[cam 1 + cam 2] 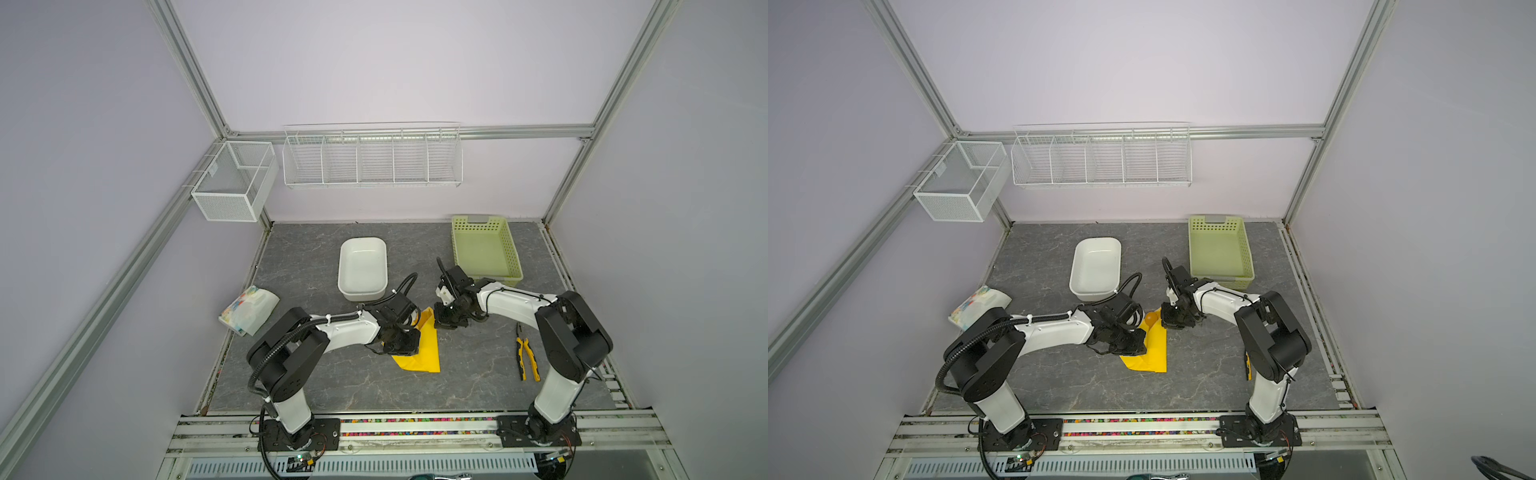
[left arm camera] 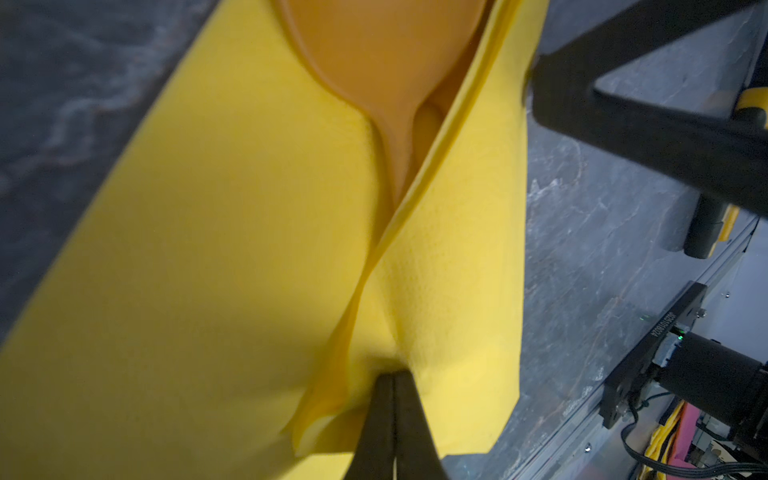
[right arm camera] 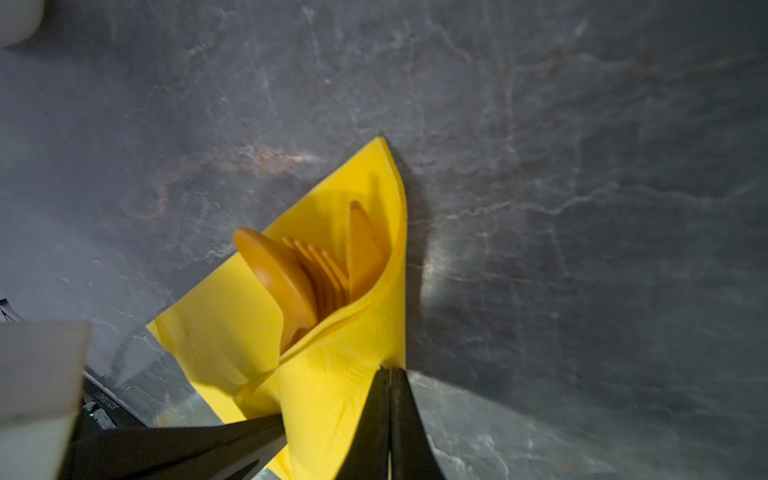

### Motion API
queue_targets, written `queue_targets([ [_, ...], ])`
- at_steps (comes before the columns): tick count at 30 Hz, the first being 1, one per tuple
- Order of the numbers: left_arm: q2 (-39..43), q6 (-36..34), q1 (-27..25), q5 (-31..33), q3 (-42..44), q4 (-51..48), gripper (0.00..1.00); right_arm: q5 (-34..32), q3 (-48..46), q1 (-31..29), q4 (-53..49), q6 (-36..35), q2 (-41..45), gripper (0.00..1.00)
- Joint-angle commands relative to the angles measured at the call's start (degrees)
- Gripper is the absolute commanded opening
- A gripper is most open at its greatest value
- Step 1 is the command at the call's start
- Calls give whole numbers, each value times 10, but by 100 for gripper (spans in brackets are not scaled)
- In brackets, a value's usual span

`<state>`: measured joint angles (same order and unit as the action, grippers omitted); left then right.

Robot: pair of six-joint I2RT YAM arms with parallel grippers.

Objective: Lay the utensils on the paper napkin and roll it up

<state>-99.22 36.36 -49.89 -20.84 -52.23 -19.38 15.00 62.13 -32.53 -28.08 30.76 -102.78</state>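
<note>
The yellow paper napkin [image 1: 426,351] [image 1: 1154,353] lies at the table's middle, folded over lengthwise into an open cone. The orange utensils sit inside it: a spoon [image 3: 274,270] [image 2: 386,54], a fork [image 3: 328,266] and a third flat piece [image 3: 365,245] stick out of the far end. The spoon bowl [image 1: 1150,319] also shows in a top view. My left gripper [image 2: 392,376] [image 1: 409,338] is shut, pinching the napkin's folded flap [image 2: 449,291] near its middle. My right gripper [image 3: 390,370] [image 1: 442,322] is shut on the flap's edge [image 3: 332,395] near the far end.
A white tub [image 1: 341,270] stands behind the napkin and a green basket [image 1: 457,249] at the back right. Yellow-and-black pliers [image 1: 528,353] lie at the right. A white printed packet [image 1: 249,309] lies at the left edge. Wire baskets [image 1: 372,158] hang on the wall.
</note>
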Motion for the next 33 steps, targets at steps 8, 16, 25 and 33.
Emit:
queue_targets([
  [8,-13,-9,2,39,21,-62,0,-2,18,7,-3,-17,-13,7],
  [16,-11,-10,2,39,21,-64,0,-18,11,13,-9,-24,-31,7],
  [25,-9,-11,2,40,21,-64,0,-3,26,13,-15,-21,10,7],
  [33,-9,-11,2,39,21,-66,0,13,34,18,2,-21,-15,7],
])
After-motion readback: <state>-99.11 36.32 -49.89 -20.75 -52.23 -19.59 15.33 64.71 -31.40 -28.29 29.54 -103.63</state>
